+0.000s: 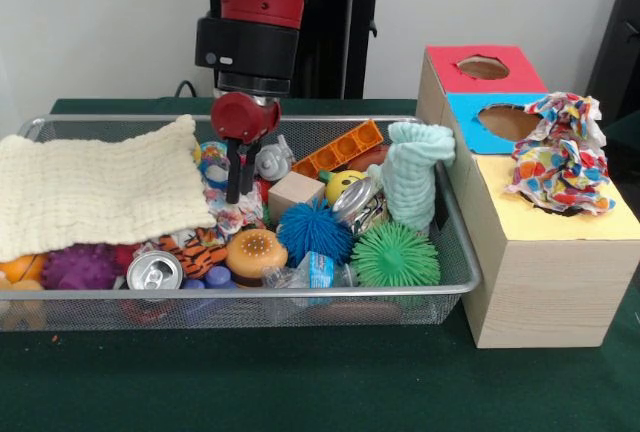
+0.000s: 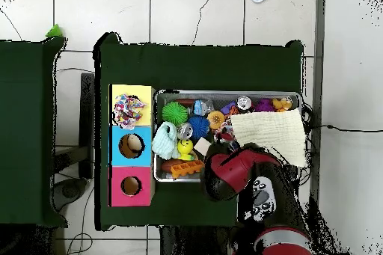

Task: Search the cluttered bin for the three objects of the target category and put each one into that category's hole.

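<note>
The gripper (image 1: 238,192) is lowered into the middle of the wire-mesh bin (image 1: 455,252), its black fingers pressed together and their tips set just above a patterned white cloth (image 1: 232,220) that lies among the clutter beside a tiger-striped toy (image 1: 195,249) and a wooden cube (image 1: 294,192); whether the cloth is touched cannot be told. Another patterned cloth (image 1: 562,157) is seen bunched up in the yellow-surround hole (image 1: 570,214) of the pale wooden box (image 1: 540,292), standing well above the rim. The cream waffle cloth (image 1: 95,187) is draped over one end of the bin, and a mint-green cloth (image 1: 412,172) is stood upright at the end nearest the box.
</note>
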Robot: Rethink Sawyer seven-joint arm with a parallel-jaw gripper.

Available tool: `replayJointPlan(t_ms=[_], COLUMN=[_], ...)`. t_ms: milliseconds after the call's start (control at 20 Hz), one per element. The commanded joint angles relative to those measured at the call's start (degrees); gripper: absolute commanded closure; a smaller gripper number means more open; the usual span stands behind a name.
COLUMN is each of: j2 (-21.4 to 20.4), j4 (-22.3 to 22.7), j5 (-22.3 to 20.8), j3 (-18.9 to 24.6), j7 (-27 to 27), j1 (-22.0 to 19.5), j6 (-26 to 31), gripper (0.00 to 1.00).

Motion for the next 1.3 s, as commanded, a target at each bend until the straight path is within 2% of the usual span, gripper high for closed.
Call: replayJointPlan(t_ms=[50, 200, 350, 500, 600, 950, 1150, 1300], j2=[3.44, 4.82, 5.42, 7.24, 7.85, 7.19, 8.2, 9.19], j4=[-5.62, -6.28, -6.56, -7.81, -8.31, -8.97, -7.71, -7.54], j5=[1.84, 3.21, 3.33, 4.96, 5.04, 3.37, 3.79, 4.49], j3=[-5.72, -6.99, -5.81, -9.08, -9.35, -5.23, -0.8, -0.84], j7=[9.57, 9.72, 9.38, 8.93, 8.43, 8.25, 6.89, 7.14], j1=[3.42, 3.94, 3.16, 5.4, 5.51, 2.44, -1.03, -1.24], j6=[-6.13, -7.39, -7.11, -10.06, -10.61, -7.38, -0.47, 0.22], gripper=[0.0, 0.0, 0.0, 0.0, 0.0, 0.0, 0.0, 0.0])
